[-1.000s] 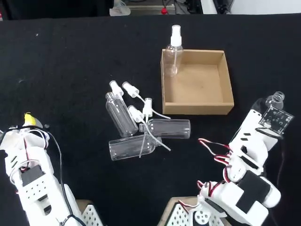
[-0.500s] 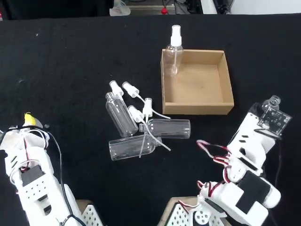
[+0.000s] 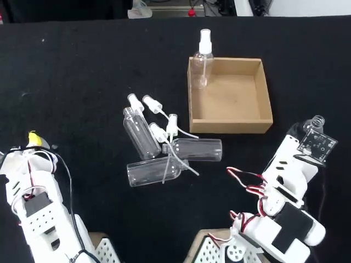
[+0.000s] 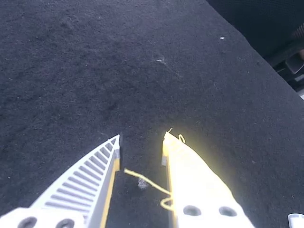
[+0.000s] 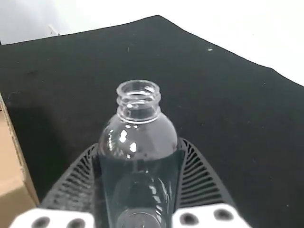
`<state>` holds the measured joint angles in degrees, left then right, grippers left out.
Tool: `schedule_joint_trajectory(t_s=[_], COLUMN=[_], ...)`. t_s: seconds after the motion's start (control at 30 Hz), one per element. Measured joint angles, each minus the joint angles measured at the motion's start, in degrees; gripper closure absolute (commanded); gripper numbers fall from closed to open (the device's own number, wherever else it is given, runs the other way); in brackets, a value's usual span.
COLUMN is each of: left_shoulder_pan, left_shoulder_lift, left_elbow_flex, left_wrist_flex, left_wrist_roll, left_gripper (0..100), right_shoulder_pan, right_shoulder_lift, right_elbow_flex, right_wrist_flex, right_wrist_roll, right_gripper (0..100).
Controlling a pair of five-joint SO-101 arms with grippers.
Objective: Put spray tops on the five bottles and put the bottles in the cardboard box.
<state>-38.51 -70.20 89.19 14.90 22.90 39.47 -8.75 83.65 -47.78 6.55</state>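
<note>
R gripper (image 5: 138, 148): fingers (image 5: 199, 175) clamped on a clear open-necked bottle (image 5: 137, 121). One black ribbed finger sits on each side of the body, pressed vs the plastic below the shoulder. The threaded neck sticks out past the tips. In the high view that bottle's neck (image 3: 316, 121) pokes out just beyond the R wrist, to the near-R of the cardboard box (image 3: 230, 128), outside it & not touching.

L gripper (image 4: 141, 141): fingers apart by a narrow gap, tips not meeting. One finger is grey & ribbed w/ a yellow edge, the other pale yellow. A thin yellow thread (image 4: 147, 183) runs across the gap further back. The black table (image 3: 82, 66) lies under the tips; can't tell if they touch the cloth. In the high view the L arm (image 3: 33, 197) sits at the near-L corner, well apart from all bottles.

Task items, high view:
- Capped bottle (image 3: 201, 68) stands upright w/ a white spray top, at the box's far-L corner, apparently just inside the wall.
- Three bottles lie on the table L of the box: slanted bottle (image 3: 140, 136), side bottle (image 3: 198, 149) near the box front, front bottle (image 3: 153, 171) nearest the arms.
- Loose spray tops (image 3: 153, 103) lie among them, dip tubes crossing the two lower bottles. One top (image 3: 133, 101) lies at the slanted bottle's neck; can't tell if it's fitted.

Writing: small board (image 3: 318, 143) on the R wrist has marks too small to read
</note>
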Motion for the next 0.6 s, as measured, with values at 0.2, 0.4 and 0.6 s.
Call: schedule_joint_trajectory(t_s=[0.2,0.4,0.6], left_shoulder_pan=[0.0,0.0,0.0], left_shoulder_lift=[0.0,0.0,0.0], left_elbow_flex=[0.0,0.0,0.0], left_wrist_flex=[0.0,0.0,0.0], left_wrist_roll=[0.0,0.0,0.0], left_gripper=[85,85,85], right_shoulder_pan=[0.0,-1.1,-1.9], right_shoulder_lift=[0.0,0.0,1.0], right_elbow_flex=[0.0,0.0,1.3], right_wrist_flex=[0.0,0.0,0.3], right_wrist_roll=[0.0,4.6,5.1], right_gripper=[97.1,82.8,76.4])
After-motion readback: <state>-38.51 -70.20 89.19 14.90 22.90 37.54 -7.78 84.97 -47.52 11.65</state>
